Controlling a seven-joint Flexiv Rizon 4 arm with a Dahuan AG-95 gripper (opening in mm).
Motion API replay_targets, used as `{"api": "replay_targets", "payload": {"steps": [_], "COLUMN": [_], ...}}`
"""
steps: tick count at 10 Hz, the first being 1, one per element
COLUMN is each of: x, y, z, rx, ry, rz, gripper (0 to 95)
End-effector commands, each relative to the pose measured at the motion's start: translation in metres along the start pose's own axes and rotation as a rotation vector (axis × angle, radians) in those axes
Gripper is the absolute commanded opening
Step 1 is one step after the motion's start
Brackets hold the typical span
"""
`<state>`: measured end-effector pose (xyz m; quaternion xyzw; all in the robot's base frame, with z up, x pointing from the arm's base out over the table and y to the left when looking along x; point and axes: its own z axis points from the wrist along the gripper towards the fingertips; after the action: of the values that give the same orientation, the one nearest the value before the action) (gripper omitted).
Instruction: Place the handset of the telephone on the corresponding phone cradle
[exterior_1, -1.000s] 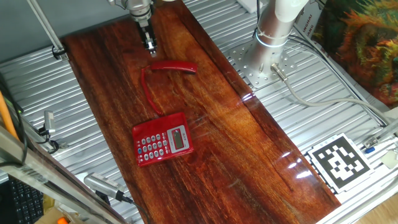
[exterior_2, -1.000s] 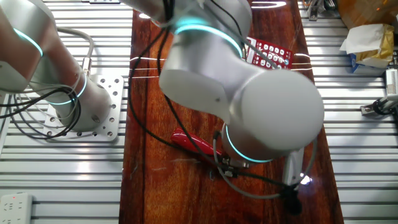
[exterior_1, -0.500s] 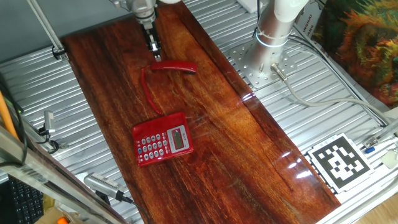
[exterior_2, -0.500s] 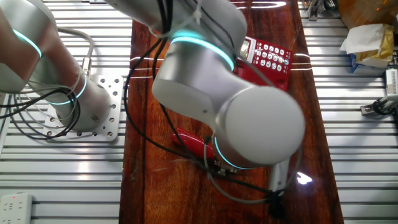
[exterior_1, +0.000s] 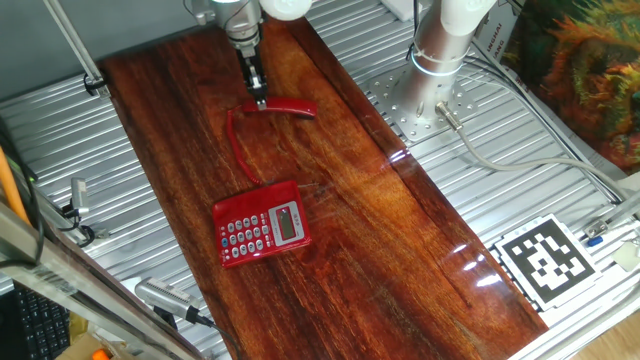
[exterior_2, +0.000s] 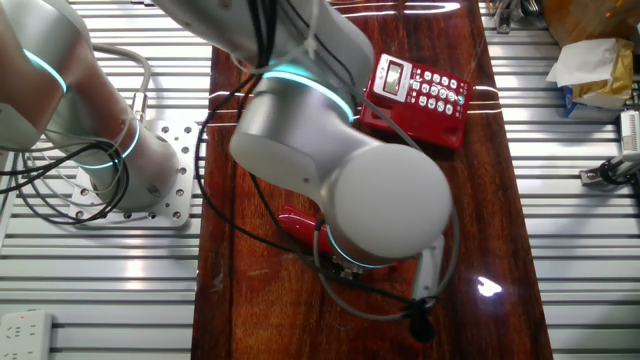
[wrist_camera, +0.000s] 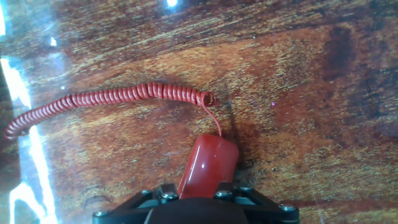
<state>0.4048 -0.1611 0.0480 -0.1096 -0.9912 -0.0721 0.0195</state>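
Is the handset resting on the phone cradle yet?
Apart. One fixed view shows the handset lying on bare wood, well away from the phone cradle; only the cord joins them.

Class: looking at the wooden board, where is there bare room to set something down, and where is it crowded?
Free: the long stretch of dark wooden board between the squarish red keypad phone base and the black-and-white marker tag. Crowded: the far end, where the hand is at the slim red plastic handset, with its coiled red cord running to the base.

White rounded arm (exterior_2: 330, 150), glowing cyan rings, black cables.
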Motion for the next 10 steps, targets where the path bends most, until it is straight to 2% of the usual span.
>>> {"api": "replay_targets", "payload": {"steps": [1,4,10], "x": [-0.001,-0.001,-0.002], "y": [0.000,0.000,0.001], "z": [0.001,0.003,0.018], "rx": [-0.003,-0.003,-0.003], "ry": [0.000,-0.002,-0.005], "rz": [-0.005,-0.008,-0.007], "gripper": [76.0,76.0,76.0]}}
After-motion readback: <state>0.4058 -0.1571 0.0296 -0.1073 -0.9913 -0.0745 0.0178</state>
